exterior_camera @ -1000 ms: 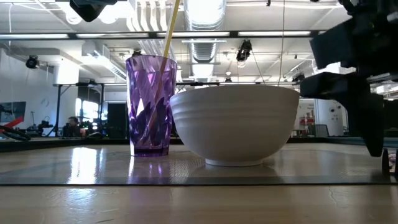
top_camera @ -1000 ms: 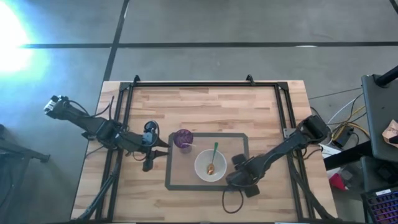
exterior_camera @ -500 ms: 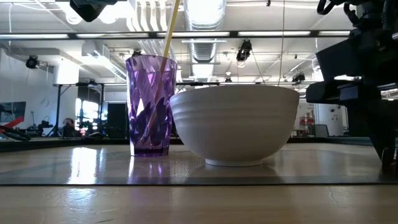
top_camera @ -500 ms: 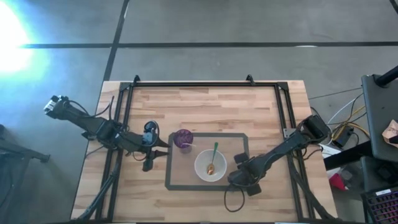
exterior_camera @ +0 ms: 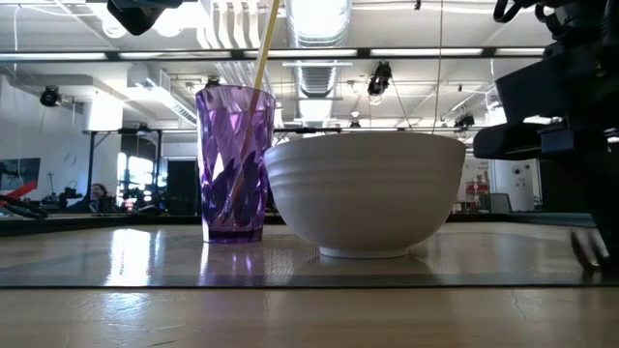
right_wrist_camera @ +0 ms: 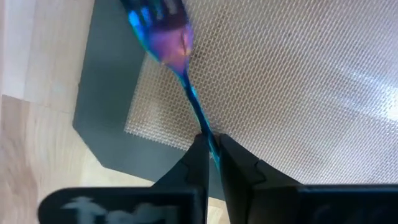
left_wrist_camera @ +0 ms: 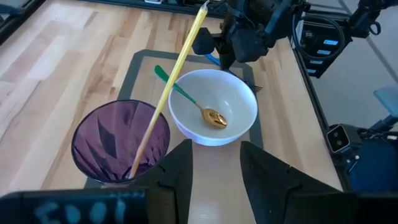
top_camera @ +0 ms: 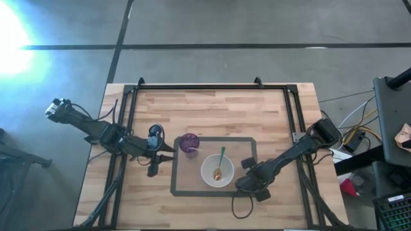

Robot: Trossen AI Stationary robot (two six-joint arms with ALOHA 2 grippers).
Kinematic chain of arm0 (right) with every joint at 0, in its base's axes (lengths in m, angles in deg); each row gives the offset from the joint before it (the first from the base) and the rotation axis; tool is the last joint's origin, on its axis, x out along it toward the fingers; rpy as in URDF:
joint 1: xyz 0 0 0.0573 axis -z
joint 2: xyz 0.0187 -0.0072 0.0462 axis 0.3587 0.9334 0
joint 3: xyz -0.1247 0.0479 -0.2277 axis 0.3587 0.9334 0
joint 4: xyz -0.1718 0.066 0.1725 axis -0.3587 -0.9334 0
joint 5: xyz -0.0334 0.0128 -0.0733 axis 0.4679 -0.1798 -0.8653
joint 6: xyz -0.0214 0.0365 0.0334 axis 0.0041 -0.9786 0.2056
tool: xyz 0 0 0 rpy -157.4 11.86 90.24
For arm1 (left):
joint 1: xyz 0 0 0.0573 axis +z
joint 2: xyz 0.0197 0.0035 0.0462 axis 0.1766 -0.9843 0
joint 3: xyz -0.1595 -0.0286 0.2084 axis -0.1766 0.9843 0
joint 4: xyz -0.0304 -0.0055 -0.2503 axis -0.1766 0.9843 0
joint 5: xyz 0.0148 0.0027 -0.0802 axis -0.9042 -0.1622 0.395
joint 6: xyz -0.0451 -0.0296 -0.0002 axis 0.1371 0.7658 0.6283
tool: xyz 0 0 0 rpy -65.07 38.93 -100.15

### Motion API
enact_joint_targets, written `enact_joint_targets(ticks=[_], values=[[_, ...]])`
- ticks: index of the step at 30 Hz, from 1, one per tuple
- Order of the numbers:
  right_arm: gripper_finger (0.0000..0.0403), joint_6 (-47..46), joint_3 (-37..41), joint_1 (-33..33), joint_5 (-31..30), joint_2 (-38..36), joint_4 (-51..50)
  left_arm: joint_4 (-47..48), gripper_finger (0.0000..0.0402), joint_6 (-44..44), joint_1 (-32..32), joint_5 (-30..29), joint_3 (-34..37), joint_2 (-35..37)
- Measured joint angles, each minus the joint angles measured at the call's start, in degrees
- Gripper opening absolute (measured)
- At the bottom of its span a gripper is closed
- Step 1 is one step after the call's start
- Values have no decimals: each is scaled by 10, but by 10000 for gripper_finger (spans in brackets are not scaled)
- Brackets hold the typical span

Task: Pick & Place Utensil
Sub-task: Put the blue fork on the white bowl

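While the left tool (left_wrist_camera: 214, 171) hovers open just beside the purple cup (top_camera: 189, 144), the right tool (right_wrist_camera: 211, 155) is down on the mat (top_camera: 243, 147) at the bowl's right, its 2 fingers (right_wrist_camera: 198, 163) pinched on the thin handle of a blue fork (right_wrist_camera: 171, 46). The fork lies on the woven surface of the mat near one of its corners, the head pointing away from the tool and shining blue and purple. In the overhead view the right arm reaches in from the right edge of the bench (top_camera: 218, 106) and its wrist covers the fork.

The white bowl (top_camera: 217, 171) sits on the mat between the cup and the right tool, and holds a spoon (left_wrist_camera: 208, 115) with a gold scoop and a green handle that leans over the rim. The cup stands upright on the mat's far-left corner, just beside the bowl, with a yellow stick (left_wrist_camera: 171, 87) leaning inside it and rising well above its rim. At bench level the cup and bowl appear almost touching, the cup farther back.
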Motion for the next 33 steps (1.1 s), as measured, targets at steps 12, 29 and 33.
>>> enact_joint_targets(ticks=[12,29,33], values=[[12,-15,-49,0,1,-4,-67,0,124,63,0,-29,11,0],[11,8,-191,0,-2,-4,-205,-13,124,68,0,-28,38,0],[11,43,-218,0,-34,-4,-212,-13,124,68,0,-28,38,0]])
